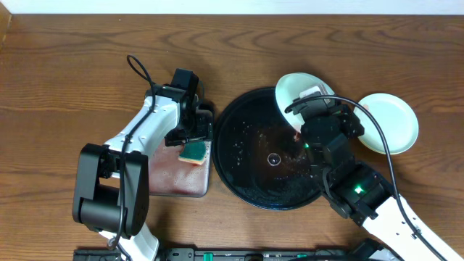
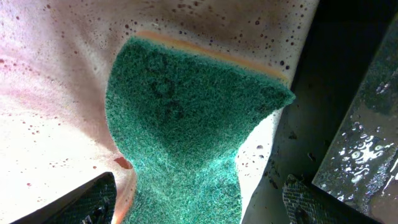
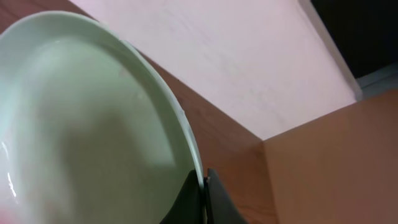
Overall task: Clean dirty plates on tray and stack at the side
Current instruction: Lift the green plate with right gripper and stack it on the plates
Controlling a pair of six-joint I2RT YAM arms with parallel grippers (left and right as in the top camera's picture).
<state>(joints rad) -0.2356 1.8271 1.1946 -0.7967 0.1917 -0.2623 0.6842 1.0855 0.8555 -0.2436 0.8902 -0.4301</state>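
Note:
A pale mint-blue plate (image 1: pixel 293 88) is held on edge over the far right rim of the glossy black tray (image 1: pixel 250 163). My right gripper (image 1: pixel 310 101) is shut on its rim; in the right wrist view the fingertips (image 3: pixel 203 182) pinch the plate's edge (image 3: pixel 93 124). A second mint-blue plate (image 1: pixel 392 123) lies flat on the table to the right. The yellow plate is not in view. My left gripper (image 1: pixel 190 134) hangs open over the sponge tray, its fingers (image 2: pixel 199 199) either side of a green sponge (image 2: pixel 186 112) without touching it.
The sponge (image 1: pixel 194 151) lies in the sponge tray (image 1: pixel 170 177), left of the black tray, in pinkish foamy water. The black tray's surface is wet with droplets. Dark wooden table all round; a pale wall runs along the far edge.

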